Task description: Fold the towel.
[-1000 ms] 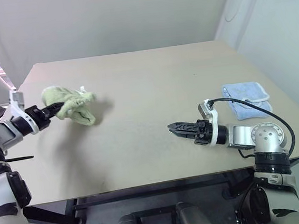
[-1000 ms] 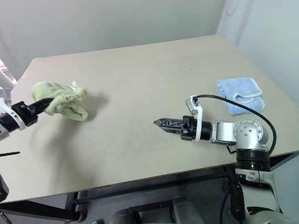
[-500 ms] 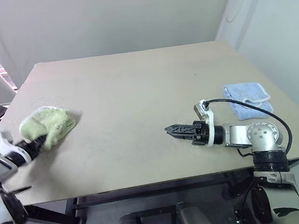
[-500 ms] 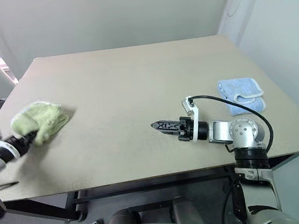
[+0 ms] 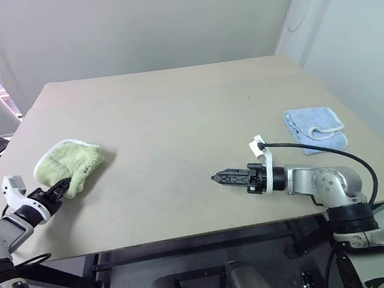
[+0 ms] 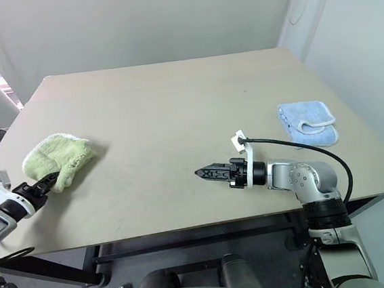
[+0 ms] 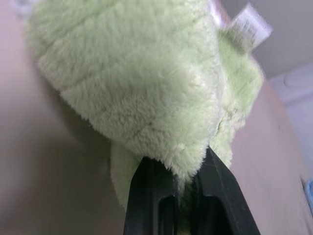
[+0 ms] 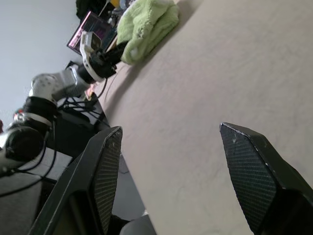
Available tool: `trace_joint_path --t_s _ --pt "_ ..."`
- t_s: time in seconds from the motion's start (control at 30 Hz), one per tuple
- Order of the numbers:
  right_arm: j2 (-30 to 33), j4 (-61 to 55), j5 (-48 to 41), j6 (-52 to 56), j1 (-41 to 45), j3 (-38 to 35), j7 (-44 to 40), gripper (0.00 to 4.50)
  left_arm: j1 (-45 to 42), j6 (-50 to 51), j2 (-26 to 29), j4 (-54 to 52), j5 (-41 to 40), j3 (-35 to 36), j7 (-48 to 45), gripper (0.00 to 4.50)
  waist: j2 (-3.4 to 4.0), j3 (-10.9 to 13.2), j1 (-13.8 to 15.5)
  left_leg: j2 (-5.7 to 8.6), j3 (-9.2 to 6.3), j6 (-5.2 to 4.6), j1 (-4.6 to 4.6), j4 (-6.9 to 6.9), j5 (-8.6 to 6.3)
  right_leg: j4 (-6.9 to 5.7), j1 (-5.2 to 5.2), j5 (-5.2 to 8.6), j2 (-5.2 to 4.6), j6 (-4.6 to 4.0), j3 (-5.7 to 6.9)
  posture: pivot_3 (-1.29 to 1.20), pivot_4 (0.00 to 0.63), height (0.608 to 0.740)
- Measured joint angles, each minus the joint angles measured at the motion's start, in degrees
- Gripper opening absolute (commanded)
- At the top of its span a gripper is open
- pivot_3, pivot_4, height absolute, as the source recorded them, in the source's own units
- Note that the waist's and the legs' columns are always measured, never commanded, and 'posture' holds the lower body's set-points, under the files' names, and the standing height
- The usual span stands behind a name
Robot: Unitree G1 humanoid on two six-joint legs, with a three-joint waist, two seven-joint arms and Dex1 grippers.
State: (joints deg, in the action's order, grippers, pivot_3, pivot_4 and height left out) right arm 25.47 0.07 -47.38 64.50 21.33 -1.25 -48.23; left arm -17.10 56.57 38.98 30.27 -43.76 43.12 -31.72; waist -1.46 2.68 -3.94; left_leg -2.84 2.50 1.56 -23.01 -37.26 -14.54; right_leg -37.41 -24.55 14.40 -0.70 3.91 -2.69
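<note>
Pinching the towel (image 5: 68,164) in left jaws on the table (image 5: 176,118), right jaws spread, empty.

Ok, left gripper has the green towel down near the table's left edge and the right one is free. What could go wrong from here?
The towel lies bunched close to the table edge, so pulling further could drag it off. The left gripper is shut on one bunched fold, so spreading may slip or lift several layers. The right gripper, open and empty, is far from the towel; a long reach across seems needed.
</note>
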Motion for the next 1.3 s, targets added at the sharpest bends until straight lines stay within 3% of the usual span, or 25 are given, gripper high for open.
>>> trace_joint_path --t_s 0.3,0.4,0.73,1.1,1.3 --pt "0.8 -2.0 3.6 -5.7 -2.2 1.6 -1.4 3.34 -0.1 -0.6 -3.0 -2.0 -0.9 0.5 3.1 0.02 -0.02 0.0 0.1 0.01 0.01 0.00 -0.01 -0.01 0.00 0.01 0.00 -0.01 -0.02 0.00 0.00 0.00 0.000 0.729" --pt "0.8 -2.1 4.5 -7.1 -2.4 2.2 -1.7 3.34 0.1 -0.7 -3.4 -2.9 -1.5 0.5 3.3 0.92 -0.02 0.0 0.0 0.01 0.01 0.00 0.00 -0.01 0.00 0.00 0.00 -0.01 -0.01 -0.01 0.00 0.00 0.000 0.729" --pt "0.8 -2.1 5.8 -8.7 -2.4 2.9 -2.3 3.34 1.3 -1.6 -4.2 -4.1 -2.6 0.8 3.7 4.49 -0.03 0.0 0.0 0.01 0.02 0.00 0.01 -0.01 0.00 0.00 0.02 -0.01 -0.01 -0.02 0.00 0.00 0.000 0.729" --pt "2.7 -2.5 6.2 -11.2 -2.5 3.0 -5.7 3.34 10.0 0.5 -2.7 -11.8 -6.1 5.6 3.7 4.49 -0.03 0.0 0.0 -0.01 0.07 0.01 0.17 0.02 0.00 0.01 0.10 0.01 -0.02 -0.04 -0.05 0.00 0.000 0.729" --pt "2.9 -1.9 7.1 -13.1 -0.2 3.0 -7.0 3.34 15.1 -6.0 -2.8 -19.0 -5.6 9.3 4.5 4.49 -0.11 0.0 0.1 -0.05 0.09 0.03 0.26 0.04 -0.01 0.03 0.15 -0.01 -0.07 -0.12 -0.05 0.00 0.000 0.729"
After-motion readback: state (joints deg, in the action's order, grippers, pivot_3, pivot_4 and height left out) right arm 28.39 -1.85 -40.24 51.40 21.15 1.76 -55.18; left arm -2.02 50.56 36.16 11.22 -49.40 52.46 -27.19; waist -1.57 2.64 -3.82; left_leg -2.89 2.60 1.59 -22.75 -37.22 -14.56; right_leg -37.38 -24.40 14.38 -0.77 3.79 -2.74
